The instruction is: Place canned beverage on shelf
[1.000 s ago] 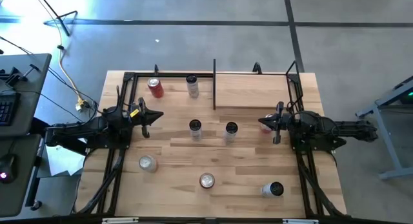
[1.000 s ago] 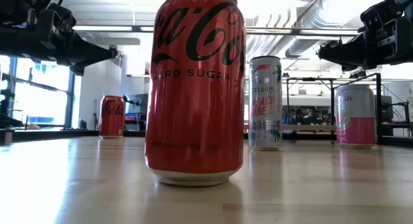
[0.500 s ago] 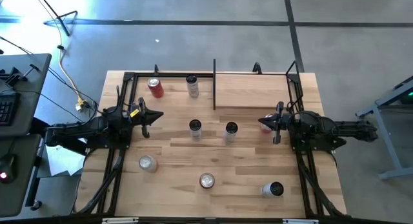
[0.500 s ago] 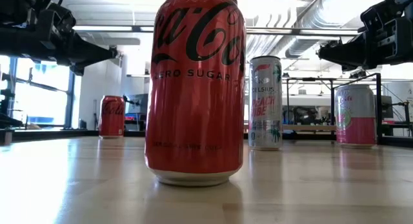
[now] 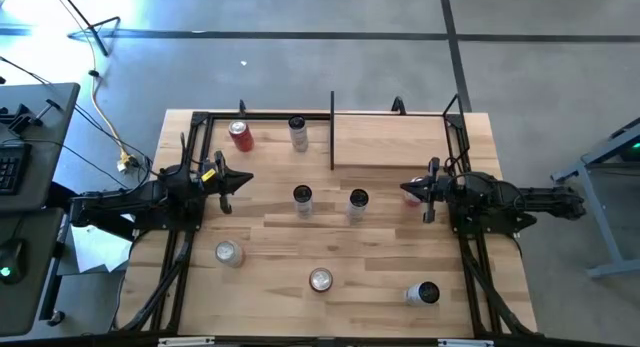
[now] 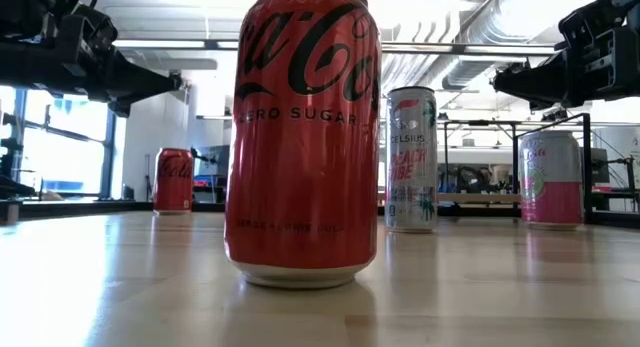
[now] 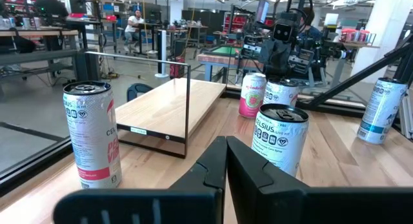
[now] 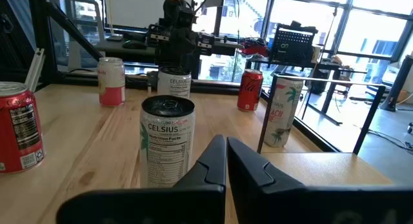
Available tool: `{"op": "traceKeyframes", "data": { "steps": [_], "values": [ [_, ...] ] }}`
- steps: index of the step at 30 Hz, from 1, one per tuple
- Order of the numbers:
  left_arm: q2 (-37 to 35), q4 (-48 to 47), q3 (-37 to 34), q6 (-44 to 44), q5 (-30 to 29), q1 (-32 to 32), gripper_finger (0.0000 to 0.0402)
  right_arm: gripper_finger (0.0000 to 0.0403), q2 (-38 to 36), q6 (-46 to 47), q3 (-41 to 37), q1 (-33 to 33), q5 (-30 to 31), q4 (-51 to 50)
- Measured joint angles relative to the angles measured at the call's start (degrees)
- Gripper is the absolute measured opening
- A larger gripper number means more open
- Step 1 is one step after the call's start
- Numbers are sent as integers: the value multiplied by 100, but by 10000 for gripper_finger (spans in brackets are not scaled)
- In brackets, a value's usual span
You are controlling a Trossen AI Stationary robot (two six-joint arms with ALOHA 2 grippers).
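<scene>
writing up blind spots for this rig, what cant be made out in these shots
- Low view: the big red can blocks the table behind it; its top is cut off by the edge.
- High view: can labels are too small to read; the pink can sits partly under the right gripper.
- The shelf holds nothing visible.

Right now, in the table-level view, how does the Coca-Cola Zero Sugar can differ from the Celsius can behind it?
The Coca-Cola can is red; the Celsius can is pale with pink lettering. The Coca-Cola can stands nearer the camera, the Celsius can farther back. Both stand upright on the table.
</scene>
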Motion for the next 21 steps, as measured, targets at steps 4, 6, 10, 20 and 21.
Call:
{"op": "traceKeyframes", "data": {
  "steps": [4,6,10,20,21],
  "values": [
    [-1,-1,0,1,0,-1,3,0,1,0,2,0,1,0],
    [0,-1,0,1,0,-1,3,0,-1,0,0,0,1,0],
    [1,1,0,1,0,0,3,0,1,0,2,1,1,0],
    [1,0,0,1,0,0,3,0,1,-44,0,0,10,367],
    [1,0,0,-1,0,-1,3,0,1,-141,2,2,79,561]
  ]
}}
